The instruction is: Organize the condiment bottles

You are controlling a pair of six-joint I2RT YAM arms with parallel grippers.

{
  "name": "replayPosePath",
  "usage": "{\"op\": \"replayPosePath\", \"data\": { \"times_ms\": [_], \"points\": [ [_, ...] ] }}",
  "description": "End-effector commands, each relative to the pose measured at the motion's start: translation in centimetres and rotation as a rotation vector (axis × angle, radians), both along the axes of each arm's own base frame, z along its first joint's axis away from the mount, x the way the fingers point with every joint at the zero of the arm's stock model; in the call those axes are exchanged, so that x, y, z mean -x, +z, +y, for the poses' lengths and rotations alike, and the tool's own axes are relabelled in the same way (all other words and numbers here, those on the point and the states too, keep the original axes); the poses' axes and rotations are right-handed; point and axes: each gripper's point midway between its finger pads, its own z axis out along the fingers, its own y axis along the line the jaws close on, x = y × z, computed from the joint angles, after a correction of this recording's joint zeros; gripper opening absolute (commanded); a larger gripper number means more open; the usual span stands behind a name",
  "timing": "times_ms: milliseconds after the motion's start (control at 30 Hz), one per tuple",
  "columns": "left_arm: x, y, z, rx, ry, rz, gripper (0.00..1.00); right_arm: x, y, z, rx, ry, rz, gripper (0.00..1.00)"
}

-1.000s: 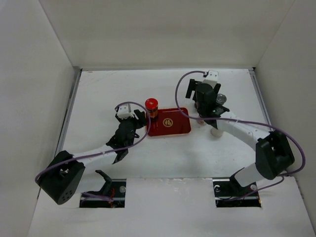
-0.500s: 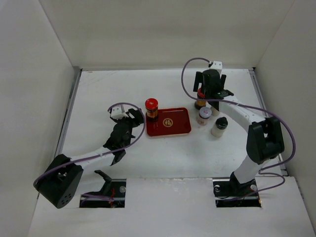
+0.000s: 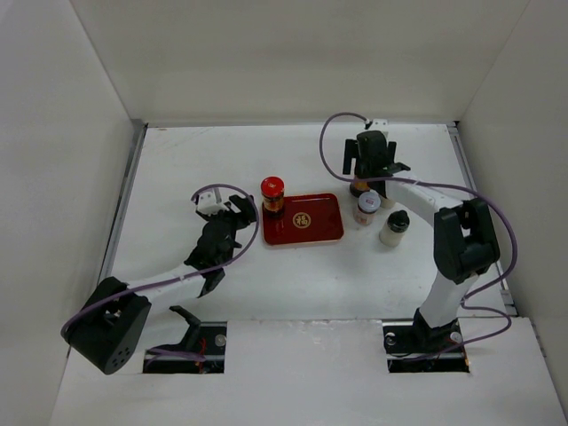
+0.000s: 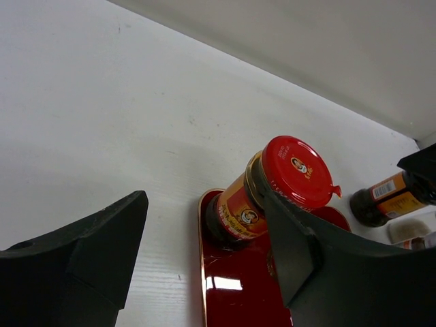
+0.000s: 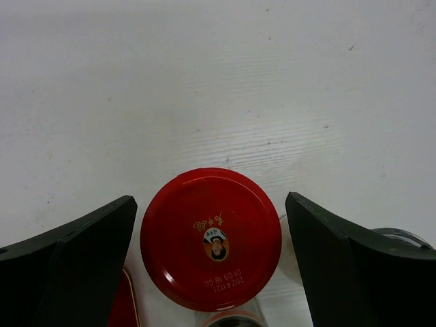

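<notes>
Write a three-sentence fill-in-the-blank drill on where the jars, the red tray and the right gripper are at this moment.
Exactly ___ bottle, a red-capped jar with a yellowish label, stands on the flat red rectangular tray.
The right gripper hangs open over a second jar, whose round cap is ___.
The two small grey-capped jars stand off the tray, on its ___ side.
Missing words: one; red; right.

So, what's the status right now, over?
Left end effector open, empty, near red-capped jar on red tray. Right end effector open above second red-capped jar, not gripping. Two grey-capped jars crowd close beside it.
</notes>
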Motion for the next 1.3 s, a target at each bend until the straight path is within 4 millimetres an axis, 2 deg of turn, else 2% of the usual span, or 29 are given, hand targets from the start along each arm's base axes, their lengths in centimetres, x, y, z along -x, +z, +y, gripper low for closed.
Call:
{"op": "replayPosePath", "data": {
  "times_ms": [0,167,267,300,400,500,600,700,900,1000,1167,1267],
  "points": [
    [-0.3,1.1,0.3,0.050,0.005,-0.043,0.68,-1.1,1.1,1.1,-0.016,0.035,-0.022,0.96],
    [-0.4,1.1,0.8,0.058,0.022,-0.043,0.70,-1.0,-0.2,2.1,-0.021,0.048,0.001,0.92],
    [-0.5,0.7,0.7,0.053,0.016,-0.033,0.73,-1.1,-0.1,2.0,-0.021,0.042,-0.008,0.84],
    [-0.5,0.9,0.6,0.055,0.013,-0.036,0.75,-1.2,0.2,2.1,-0.022,0.041,-0.014,0.76],
    [-0.6,0.8,0.9,0.056,0.026,-0.036,0.79,-1.3,2.3,1.7,-0.028,0.020,-0.061,0.62],
    [-0.5,0.8,0.8,0.058,0.018,-0.036,0.83,-1.5,6.8,2.0,-0.065,0.013,-0.201,0.58],
    [-0.5,0.9,1.2,0.062,0.033,-0.043,0.87,-0.1,10.8,4.2,-0.101,0.066,-0.306,0.57],
    [-0.5,0.8,1.1,0.062,0.027,-0.038,0.90,1.5,11.9,6.7,-0.117,0.129,-0.330,0.56],
    [-0.6,0.5,1.4,0.061,0.047,-0.031,0.96,4.4,11.1,13.9,-0.158,0.274,-0.329,0.56],
    [-0.5,0.7,1.8,0.066,0.055,-0.036,0.98,4.8,11.1,16.8,-0.181,0.332,-0.333,0.56],
    [-0.5,0.4,1.6,0.068,0.052,-0.029,0.99,5.3,10.2,20.0,-0.214,0.382,-0.332,0.56],
    [-0.4,0.7,1.7,0.074,0.050,-0.038,0.99,5.3,9.0,21.0,-0.199,0.393,-0.310,0.57]
  ]
}}
